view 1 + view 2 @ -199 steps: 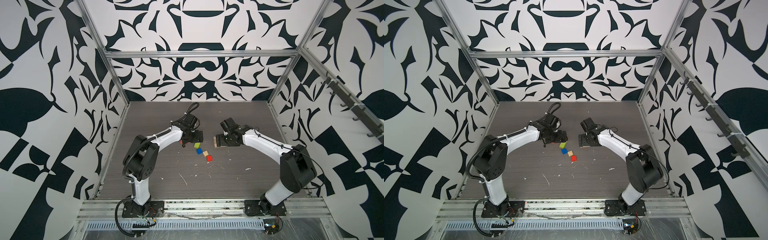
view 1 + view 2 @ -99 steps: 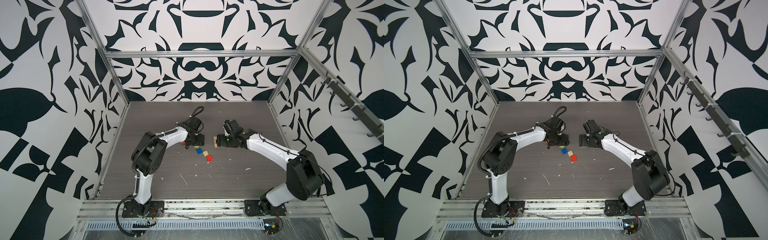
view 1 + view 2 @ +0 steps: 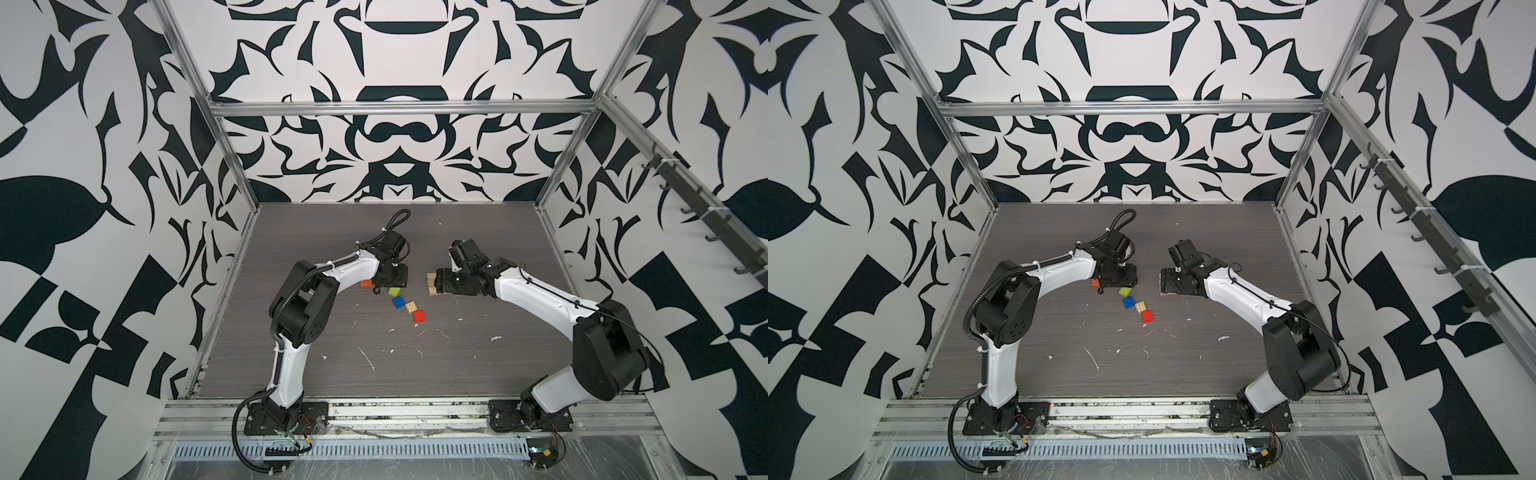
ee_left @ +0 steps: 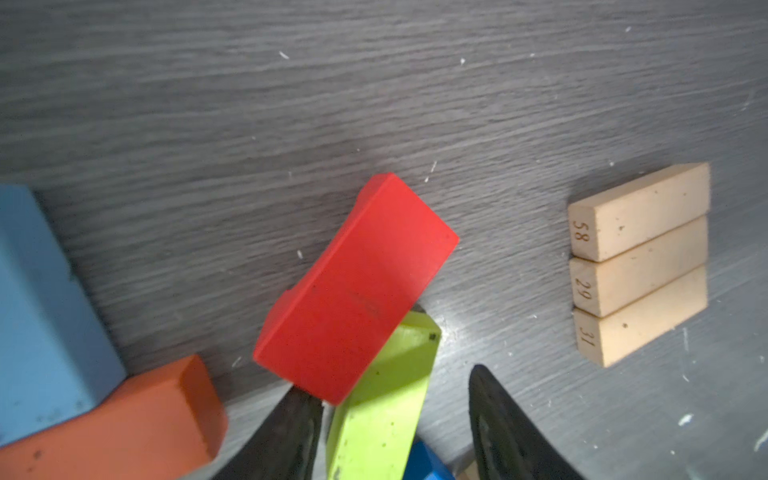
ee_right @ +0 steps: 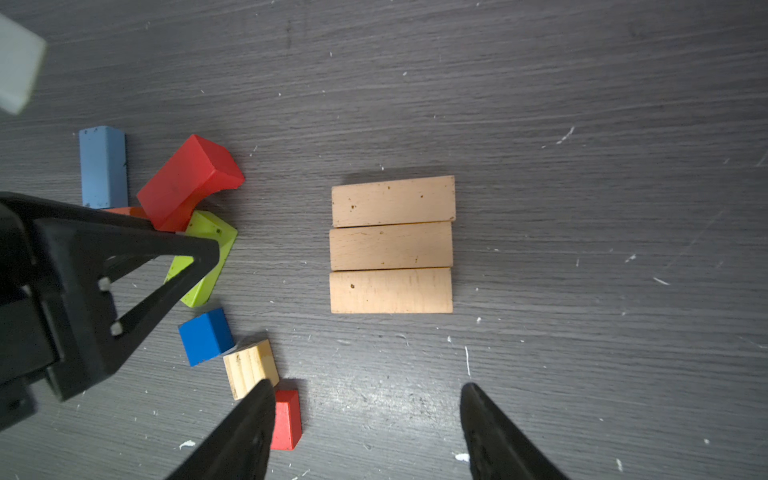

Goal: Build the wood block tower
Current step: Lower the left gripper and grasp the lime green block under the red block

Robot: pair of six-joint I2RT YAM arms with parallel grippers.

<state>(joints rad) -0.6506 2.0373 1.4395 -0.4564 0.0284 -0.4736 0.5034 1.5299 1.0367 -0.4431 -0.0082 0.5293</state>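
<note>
The left end effector (image 4: 392, 390) is spread astride a lime plank (image 4: 411, 345) – the red block (image 4: 357, 286) leaning on it may tumble when gripped – left of 3 tan base planks (image 4: 640, 266); the right end effector (image 5: 368, 388) is spread, empty.

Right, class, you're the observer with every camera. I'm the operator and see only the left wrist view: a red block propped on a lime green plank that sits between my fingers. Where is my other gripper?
Observer: The right gripper hangs open and empty, close to the three tan planks.
Operator: Any loose blocks I can't see?
Observer: Yes. A blue cube, a tan cube and a red cube lie in a line on the table.
Operator: And the pale blue thing at my edge?
Observer: It's a light blue plank, seen whole in the right wrist view, lying flat beside the red block.
</note>
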